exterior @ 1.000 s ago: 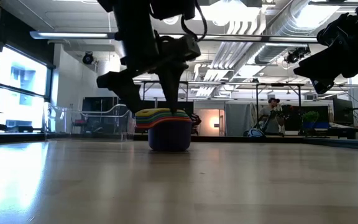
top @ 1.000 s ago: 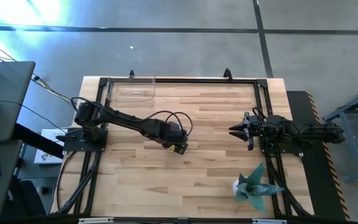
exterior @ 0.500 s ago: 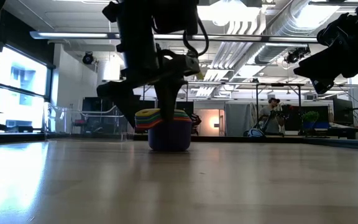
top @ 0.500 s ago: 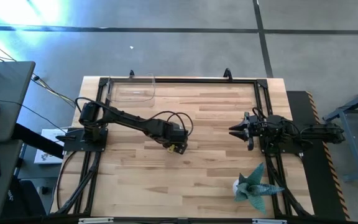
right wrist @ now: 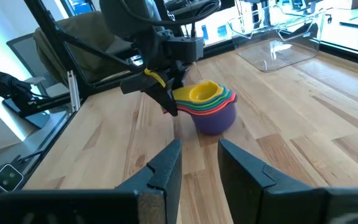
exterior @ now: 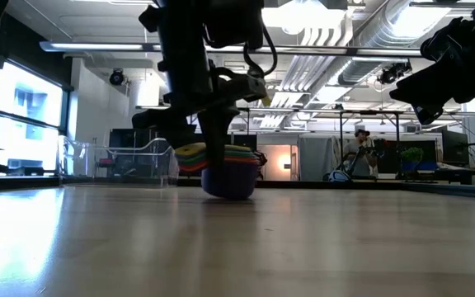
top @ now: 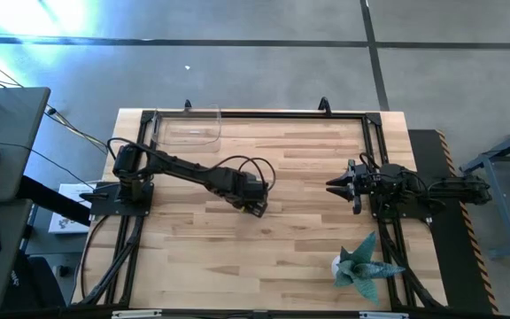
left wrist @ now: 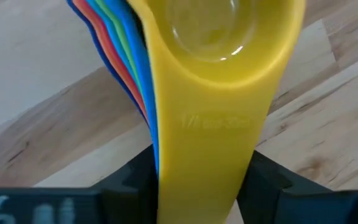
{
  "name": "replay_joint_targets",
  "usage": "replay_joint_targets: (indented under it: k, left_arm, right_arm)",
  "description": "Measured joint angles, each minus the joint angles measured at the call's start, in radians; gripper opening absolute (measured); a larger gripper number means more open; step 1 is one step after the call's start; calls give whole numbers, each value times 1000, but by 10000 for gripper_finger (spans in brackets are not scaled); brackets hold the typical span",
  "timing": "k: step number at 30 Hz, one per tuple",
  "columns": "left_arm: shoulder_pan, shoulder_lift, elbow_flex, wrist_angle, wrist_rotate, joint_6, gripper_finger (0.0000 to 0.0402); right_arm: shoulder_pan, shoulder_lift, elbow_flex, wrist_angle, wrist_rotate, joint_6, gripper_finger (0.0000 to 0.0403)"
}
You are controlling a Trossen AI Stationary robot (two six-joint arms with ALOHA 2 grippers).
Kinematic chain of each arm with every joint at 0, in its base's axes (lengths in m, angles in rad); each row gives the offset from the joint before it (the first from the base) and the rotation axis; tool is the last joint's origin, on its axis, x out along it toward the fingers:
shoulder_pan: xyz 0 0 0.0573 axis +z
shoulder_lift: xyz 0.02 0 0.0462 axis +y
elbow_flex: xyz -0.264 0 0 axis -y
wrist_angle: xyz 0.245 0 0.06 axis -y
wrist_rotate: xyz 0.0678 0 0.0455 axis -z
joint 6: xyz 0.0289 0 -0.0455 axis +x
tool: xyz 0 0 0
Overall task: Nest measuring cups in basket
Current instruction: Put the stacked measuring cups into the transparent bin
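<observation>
The measuring cups (right wrist: 211,106) are nested in one stack at the table's middle, purple at the bottom and yellow on top, seen also in the low view (exterior: 228,169). Their flat handles fan out toward the table's left. My left gripper (left wrist: 204,180) reaches down over those handles and is shut on them. In the high view the left gripper (top: 253,207) covers the stack. The basket (top: 189,129), clear and low-walled, stands at the far left corner. My right gripper (top: 330,186) waits open at the right side, level and off the table. My left gripper pinches the stacked handles (left wrist: 207,140) between its two fingers, the yellow one on top and blue, green and red ones beside it. The fingers (exterior: 214,142) come steeply from above and lie across the handles. The stack is tilted, with the purple cup's base (exterior: 228,191) on the table.
A spiky teal plant figure (top: 361,266) lies near the front right corner. Black frame rails (top: 255,115) run along the table's far, left and right edges. Bare wood lies between the stack and the basket (right wrist: 278,37).
My left gripper has sunk a little onto the stack and its fingers have drawn together around the handles. The stack, which sat flat, has tipped and shifted slightly, its purple base now resting at a slant.
</observation>
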Motion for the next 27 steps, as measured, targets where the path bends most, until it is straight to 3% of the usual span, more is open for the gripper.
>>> replay_joint_targets:
  k: [21, 27]
  left_arm:
    - [25, 0, 0, 28, 46, 1, 124]
    - [42, -3, 0, 74, 86, 34, 87]
  right_arm:
    - [0, 0, 0, 0, 0, 0, 96]
    - [0, 0, 0, 0, 0, 0, 96]
